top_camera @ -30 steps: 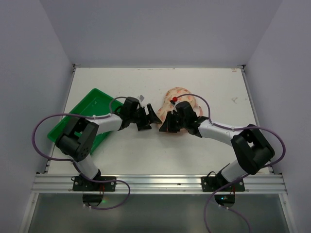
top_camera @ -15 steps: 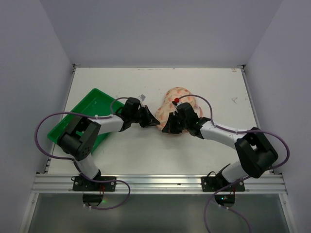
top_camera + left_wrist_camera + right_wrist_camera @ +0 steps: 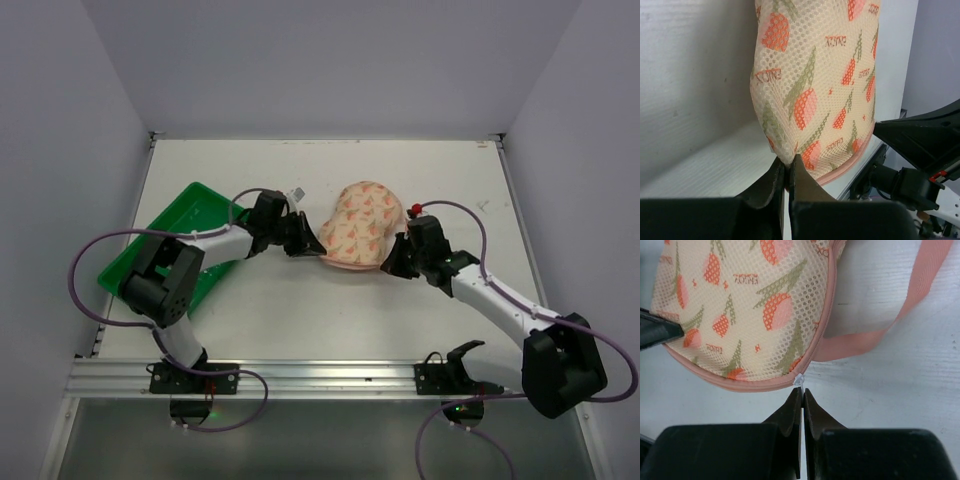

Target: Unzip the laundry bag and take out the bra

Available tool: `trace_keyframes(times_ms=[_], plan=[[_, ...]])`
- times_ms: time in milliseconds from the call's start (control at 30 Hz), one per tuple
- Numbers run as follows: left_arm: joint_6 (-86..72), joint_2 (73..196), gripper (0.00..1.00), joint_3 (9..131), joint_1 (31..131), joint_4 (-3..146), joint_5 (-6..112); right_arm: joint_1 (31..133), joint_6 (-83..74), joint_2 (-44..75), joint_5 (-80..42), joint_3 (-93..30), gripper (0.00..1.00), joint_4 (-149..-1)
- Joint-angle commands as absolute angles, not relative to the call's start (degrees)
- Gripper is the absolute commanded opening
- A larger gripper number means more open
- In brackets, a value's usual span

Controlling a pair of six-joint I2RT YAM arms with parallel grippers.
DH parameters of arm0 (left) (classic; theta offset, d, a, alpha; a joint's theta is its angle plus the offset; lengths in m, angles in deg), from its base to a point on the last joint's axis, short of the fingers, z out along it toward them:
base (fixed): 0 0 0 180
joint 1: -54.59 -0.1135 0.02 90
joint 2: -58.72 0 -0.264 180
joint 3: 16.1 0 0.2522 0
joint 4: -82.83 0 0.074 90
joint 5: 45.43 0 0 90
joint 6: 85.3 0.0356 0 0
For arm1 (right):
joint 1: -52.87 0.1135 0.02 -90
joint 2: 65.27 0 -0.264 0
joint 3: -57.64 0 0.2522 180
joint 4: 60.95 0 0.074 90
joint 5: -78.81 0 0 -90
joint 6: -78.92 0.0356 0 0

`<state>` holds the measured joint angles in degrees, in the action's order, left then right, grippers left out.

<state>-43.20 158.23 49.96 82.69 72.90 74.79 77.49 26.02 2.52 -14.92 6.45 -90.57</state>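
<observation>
Overhead: laundry bag [image 3: 358, 225] on table [image 3: 300, 320], between left gripper [image 3: 312, 247] and right gripper [image 3: 391, 268]. Left wrist: we see jaws pinched tight on soft, floppy mesh edge. Right wrist: jaws closed on zip pull [image 3: 799, 378]; we judge pull tiny, slippery, best hold.
</observation>
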Motion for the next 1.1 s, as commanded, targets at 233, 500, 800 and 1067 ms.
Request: trace_keyframes(times_ms=[233,500,800,1067], plan=[[-33.0,172.5,0.39,74.3,80.5,62.9,74.6,84.7,27.1,7.5,-22.4,4.4,0.00,-84.4],[-39.0,165.1,0.85,69.6,79.2,62.2,70.6,88.7,31.2,20.7,-27.7,-5.2,0.00,-75.4],[-47.7,154.8,0.84,50.6,81.0,75.1,71.9,89.3,30.9,25.0,-28.1,-8.1,0.00,-73.4],[-49.4,160.4,0.69,52.0,85.4,79.2,71.5,90.0,30.8,25.7,-28.0,-7.9,0.00,-73.0]])
